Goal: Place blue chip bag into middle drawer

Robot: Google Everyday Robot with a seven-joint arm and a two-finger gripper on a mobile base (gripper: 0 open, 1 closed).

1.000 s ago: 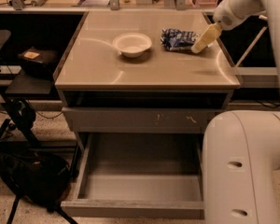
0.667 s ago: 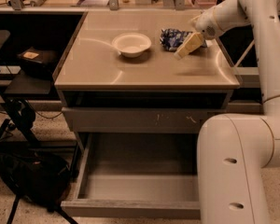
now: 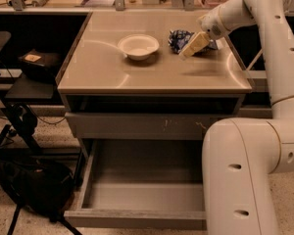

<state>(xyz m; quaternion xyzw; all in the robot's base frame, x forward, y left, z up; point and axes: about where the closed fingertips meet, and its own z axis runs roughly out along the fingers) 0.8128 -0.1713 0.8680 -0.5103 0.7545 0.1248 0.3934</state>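
Observation:
The blue chip bag (image 3: 178, 37) lies on the tan tabletop (image 3: 152, 75) at the back right, just right of a white bowl (image 3: 138, 46). My gripper (image 3: 193, 46) hangs tilted just above the table, at the bag's front right, and covers part of it. The middle drawer (image 3: 137, 190) is pulled out below the table, grey and empty inside. Its right part is hidden behind my arm's white body. Above it, the shallower grey drawer front with pale scratches (image 3: 157, 125) is closed.
My arm's bulky white link (image 3: 245, 180) stands in front of the open drawer's right side. A black bag (image 3: 34, 185) lies on the floor at left. A dark side stand with a box (image 3: 36, 62) is left of the table.
My gripper has moved left and a little toward the front, from right of the chip bag to right against it. The bag, bowl and drawers have not moved.

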